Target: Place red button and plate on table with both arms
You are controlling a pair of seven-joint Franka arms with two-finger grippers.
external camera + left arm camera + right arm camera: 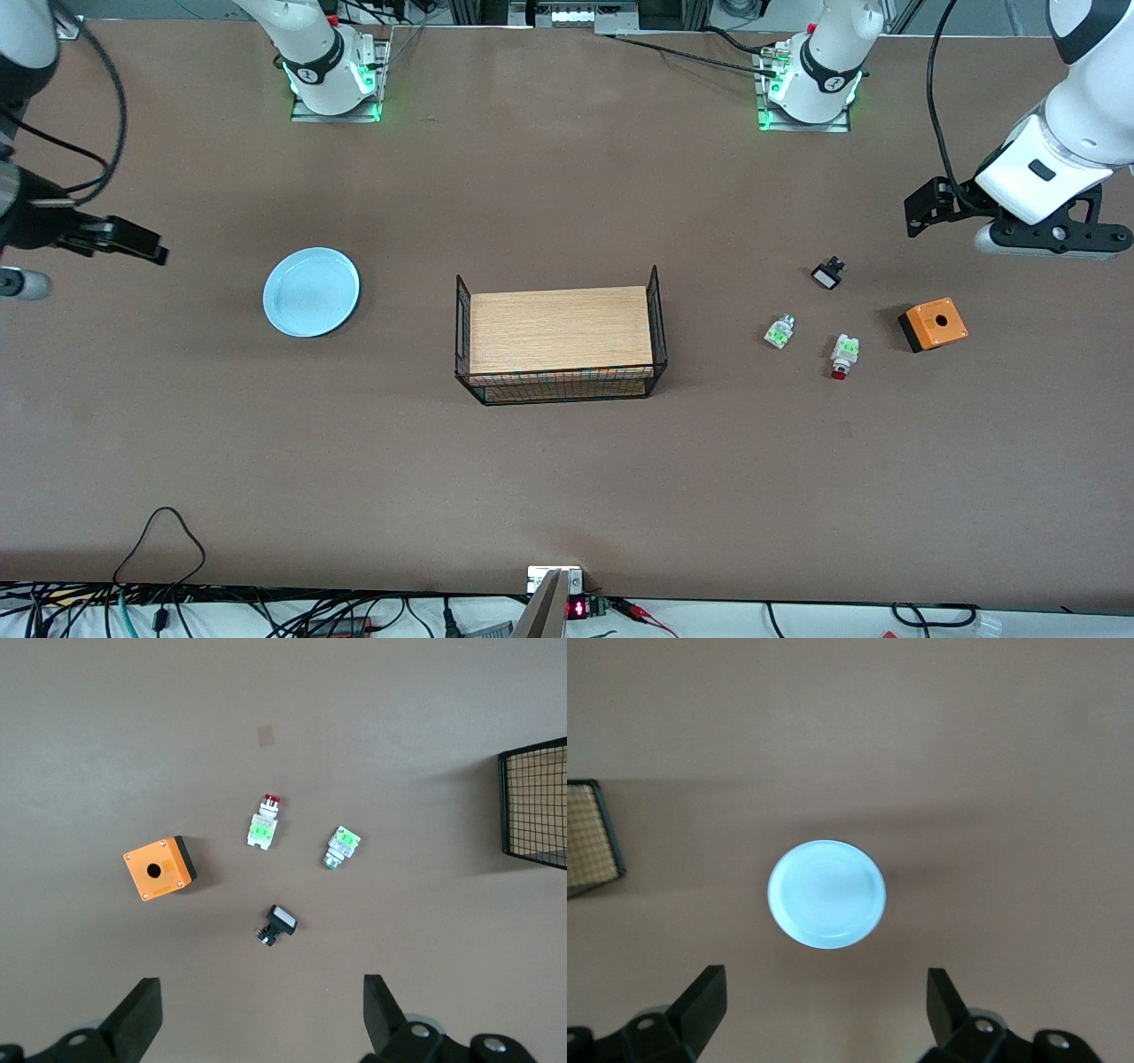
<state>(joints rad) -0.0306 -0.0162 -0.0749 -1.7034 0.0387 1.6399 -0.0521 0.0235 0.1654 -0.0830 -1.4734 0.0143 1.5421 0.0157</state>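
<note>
In the front view, the plate (311, 291) lies on the table (567, 478) toward the right arm's end, and the red button (843, 355) lies toward the left arm's end, nearer the camera than the black-and-white piece (827, 273).

In the left wrist view, the left gripper (261, 1017) hangs released above the red button (262, 825), the orange box (159, 868) and the similar white-green piece (340, 847).

In the right wrist view, the right gripper (826, 1005) is released, apparently over the table beside the plate (826, 894).

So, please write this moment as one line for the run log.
left pincer: open, over table beside small parts | right pincer: open, beside plate | red button: on table, untouched | plate: on table, untouched
</note>
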